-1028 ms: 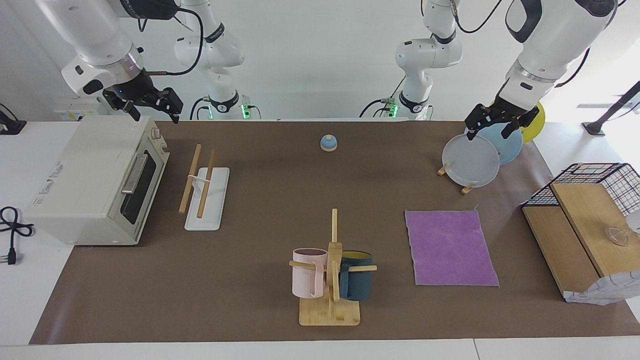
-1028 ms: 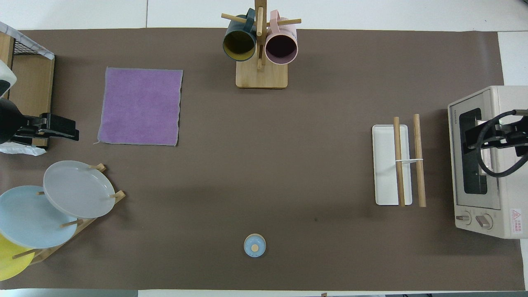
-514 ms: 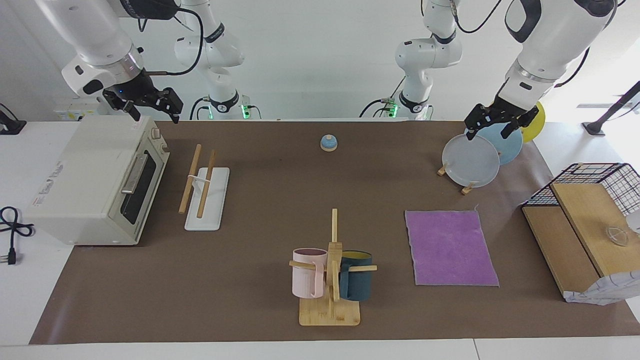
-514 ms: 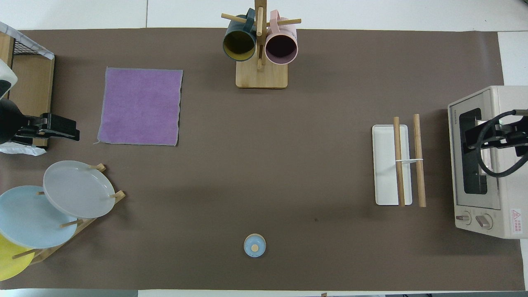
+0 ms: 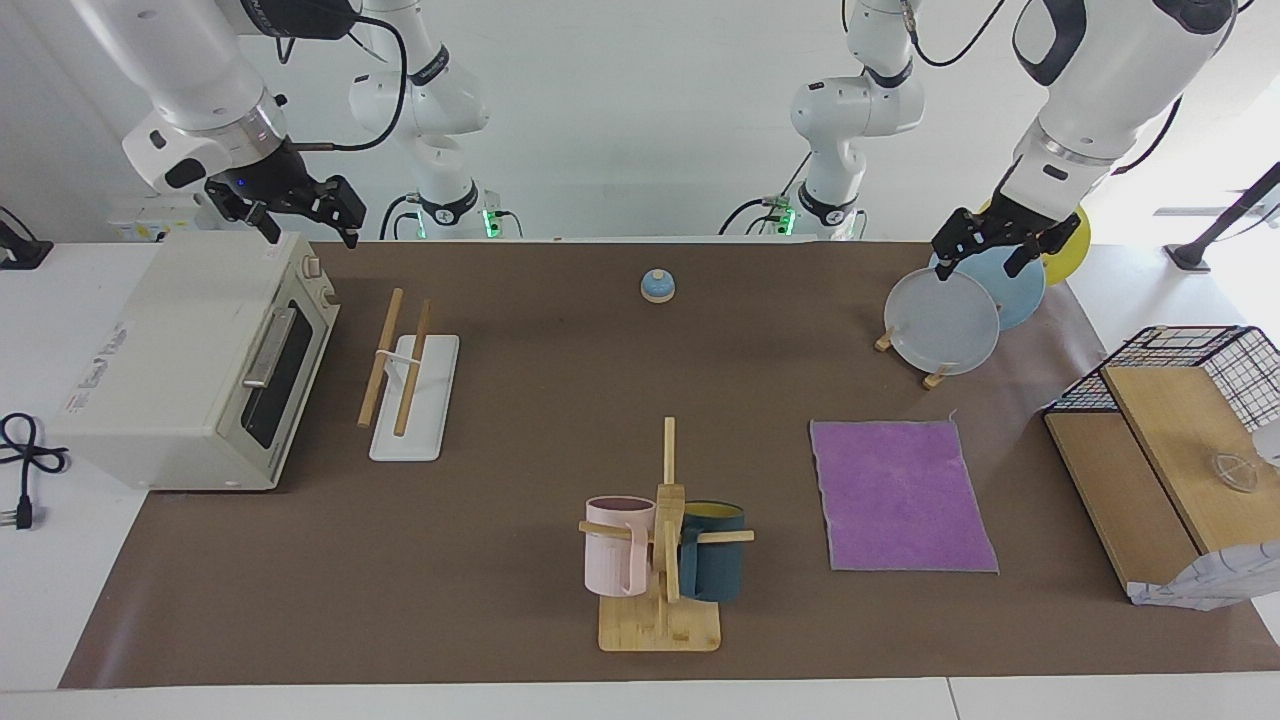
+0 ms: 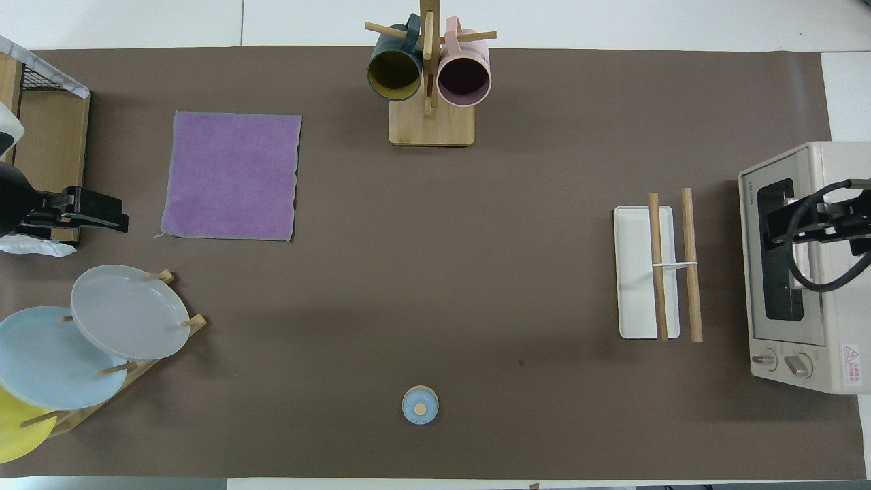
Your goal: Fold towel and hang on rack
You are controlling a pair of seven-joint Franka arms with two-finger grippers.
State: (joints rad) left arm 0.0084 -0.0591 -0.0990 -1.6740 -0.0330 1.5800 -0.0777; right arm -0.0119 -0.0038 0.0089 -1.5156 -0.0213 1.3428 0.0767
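Our dial sits at the table's middle, twelve pointing away from the robots. At eight, the yellow plate (image 6: 13, 429) is half covered by the blue plate (image 6: 47, 361) and cut off at the overhead view's edge. The left gripper (image 5: 1003, 252) hangs above that end, fingers spread, empty. The right gripper (image 5: 305, 222), also spread and empty, is over the toaster oven (image 5: 170, 350). The rack (image 6: 689, 258) stands at three. The towel (image 6: 231, 175) lies flat at ten, purple up.

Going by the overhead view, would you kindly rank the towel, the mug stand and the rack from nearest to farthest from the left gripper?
From the left gripper, up over the left arm's end of the table:
1. The towel, flat at the same end of the table.
2. The mug stand, mid-table, farthest from the robots.
3. The rack, toward the right arm's end, beside the toaster oven.
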